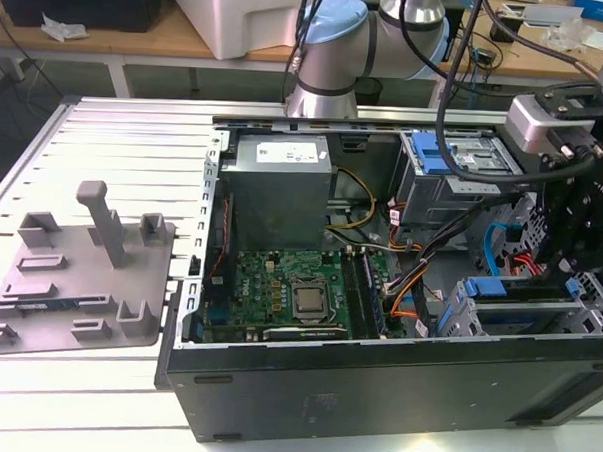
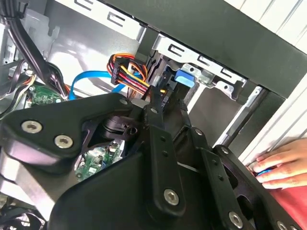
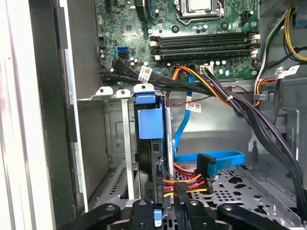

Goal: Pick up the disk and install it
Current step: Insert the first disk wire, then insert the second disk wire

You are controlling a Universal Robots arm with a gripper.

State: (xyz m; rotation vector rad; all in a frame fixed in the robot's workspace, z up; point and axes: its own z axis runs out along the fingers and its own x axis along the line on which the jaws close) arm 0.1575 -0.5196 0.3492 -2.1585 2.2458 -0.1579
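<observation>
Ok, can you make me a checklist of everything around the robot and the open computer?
Surface: white slatted table carrying the open computer case.
Job's things: the disk, in its blue carrier, stands on edge in the metal drive cage.
Clutter: grey fixture plate on the exterior view's left.
Grippers: the gripper is inside the case, right at the disk's near end.
Cables: blue flat cable and an orange-yellow-red wire bundle run close beside the disk.
Surroundings: a person's hand rests just outside the case; a white box sits on the bench behind.
</observation>
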